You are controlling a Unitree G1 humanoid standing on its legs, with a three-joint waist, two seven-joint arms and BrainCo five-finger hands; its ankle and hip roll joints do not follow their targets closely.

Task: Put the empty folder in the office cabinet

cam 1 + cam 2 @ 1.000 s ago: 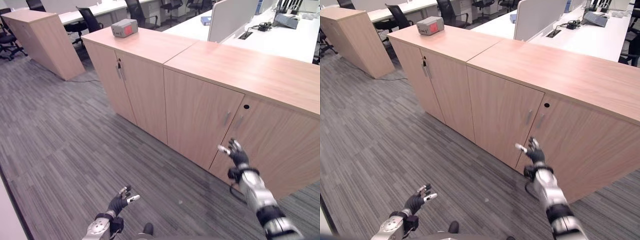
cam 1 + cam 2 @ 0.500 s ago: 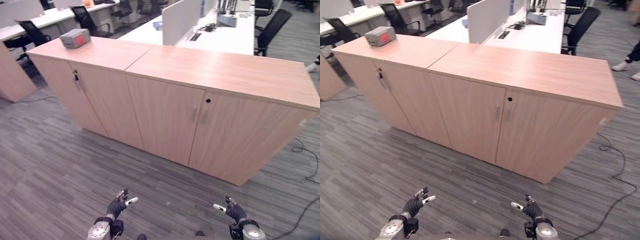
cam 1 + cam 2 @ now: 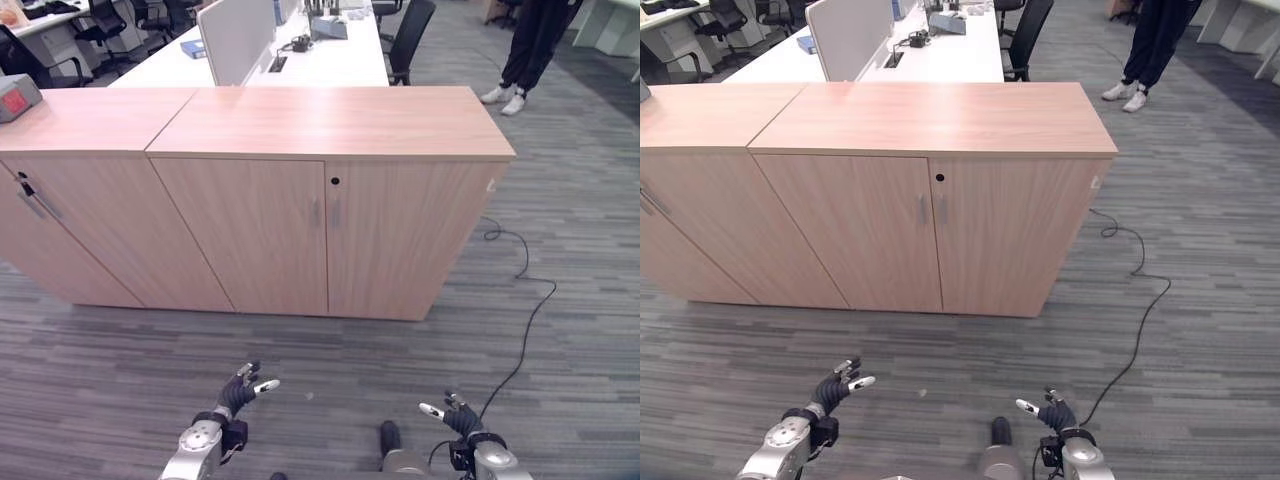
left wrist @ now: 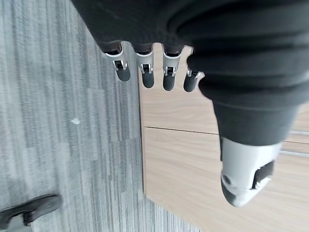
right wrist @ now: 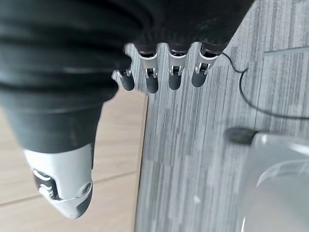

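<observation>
Black-handed and slack, my left hand (image 3: 238, 392) and right hand (image 3: 452, 414) hang low holding nothing, well short of the office cabinet (image 3: 330, 190) with both doors shut, and the folder seems nowhere here, so I should find it before reaching.

Two cabinets (image 3: 320, 190) (image 3: 70, 190), two hands (image 3: 240, 392) (image 3: 455, 415).

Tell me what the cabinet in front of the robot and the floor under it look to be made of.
Cabinet: apparently wood-effect laminate board, matte, judging by its even light grain and sharp flat edges; real veneer is possible. Its door handles look like small brushed metal bars. Floor: grey carpet, likely tiles, with a striped low-pile texture and no shine.
</observation>
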